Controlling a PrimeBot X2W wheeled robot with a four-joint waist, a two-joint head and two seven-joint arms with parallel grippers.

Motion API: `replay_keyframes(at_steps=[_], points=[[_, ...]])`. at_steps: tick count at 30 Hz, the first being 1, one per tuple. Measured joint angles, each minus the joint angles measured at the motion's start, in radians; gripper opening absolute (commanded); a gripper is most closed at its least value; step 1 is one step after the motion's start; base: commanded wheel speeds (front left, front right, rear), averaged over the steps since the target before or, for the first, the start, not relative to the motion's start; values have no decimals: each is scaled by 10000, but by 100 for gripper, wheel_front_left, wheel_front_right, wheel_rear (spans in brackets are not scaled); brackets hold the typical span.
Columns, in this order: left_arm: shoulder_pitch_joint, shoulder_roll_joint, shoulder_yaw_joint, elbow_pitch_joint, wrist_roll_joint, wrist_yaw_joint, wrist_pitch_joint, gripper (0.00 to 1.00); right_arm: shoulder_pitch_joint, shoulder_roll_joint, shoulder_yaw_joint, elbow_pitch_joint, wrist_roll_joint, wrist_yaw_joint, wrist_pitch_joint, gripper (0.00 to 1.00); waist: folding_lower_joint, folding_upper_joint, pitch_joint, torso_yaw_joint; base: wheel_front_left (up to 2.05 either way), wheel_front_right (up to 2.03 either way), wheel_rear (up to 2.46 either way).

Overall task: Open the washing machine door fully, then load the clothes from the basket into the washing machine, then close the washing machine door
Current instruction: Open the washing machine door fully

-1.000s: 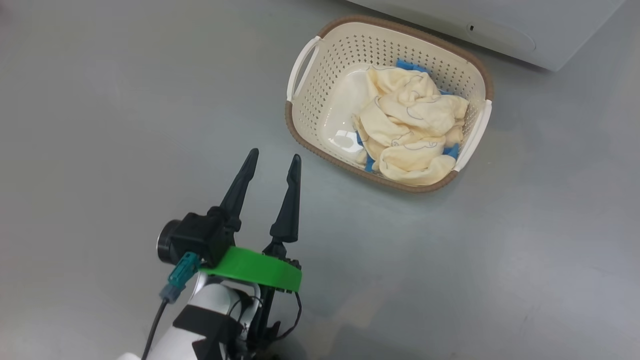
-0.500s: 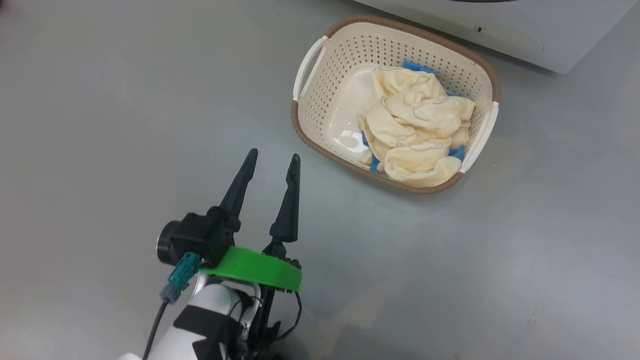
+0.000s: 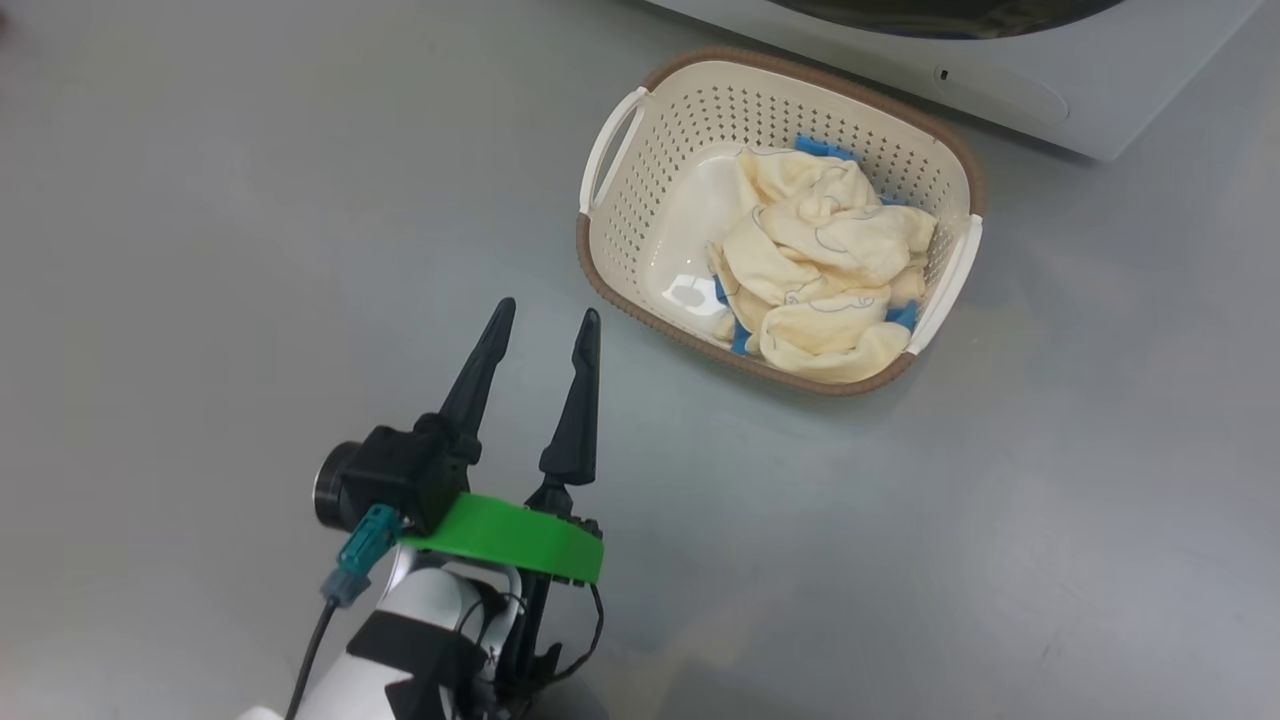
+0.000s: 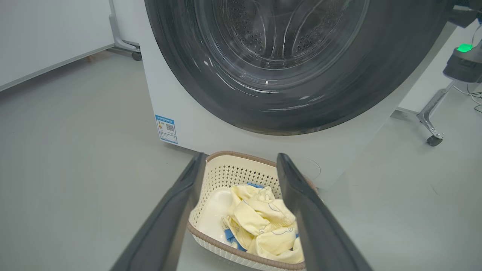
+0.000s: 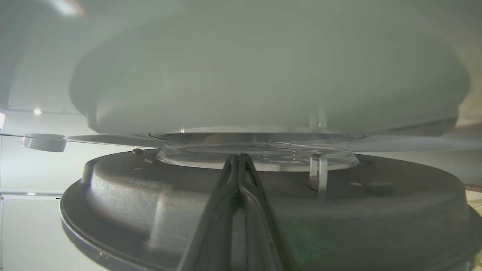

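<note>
The cream basket (image 3: 640,150) stands on the grey floor just in front of the white washing machine (image 3: 1010,95), with the pale yellow, blue-trimmed clothes (image 3: 820,265) bunched in its right half. My left gripper (image 3: 548,308) hovers open and empty, short of the basket's near left corner. In the left wrist view its fingers (image 4: 173,210) frame the basket (image 4: 226,177) and clothes (image 4: 260,222), below the washing machine door (image 4: 376,75) with its black ring and glass. My right gripper (image 5: 239,156) is shut, its tips by the glass bowl on the door's grey inner side (image 5: 131,195).
A blue label (image 4: 166,129) marks the machine's lower corner. Wheeled stand legs (image 4: 433,124) rise right of the machine, with a castor (image 4: 136,56) behind it at the left. A dark device with a green light (image 4: 465,47) hangs at upper right. Grey floor (image 3: 250,200) surrounds the basket.
The head view has shifted a little, so the basket sits lower and the door's dark edge shows at the top. My left gripper has stayed open in place.
</note>
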Motion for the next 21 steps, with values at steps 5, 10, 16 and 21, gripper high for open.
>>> replay_keyframes(at_steps=[5,10,16,21], points=[[3,0,6,17,2,0,0,100,278,130,-15,15,-77,0,251,0,0,0,-218,-50,0,0,0],[27,0,15,77,6,-6,0,100,577,247,-79,50,-245,0,506,0,0,0,-442,-103,0,0,0],[222,2,38,121,36,-13,0,100,1008,405,-245,69,-337,0,805,0,0,0,-725,-154,0,0,0],[409,6,71,151,121,-59,0,100,1432,510,-357,65,-347,0,1007,0,-1,0,-954,-177,0,0,0]])
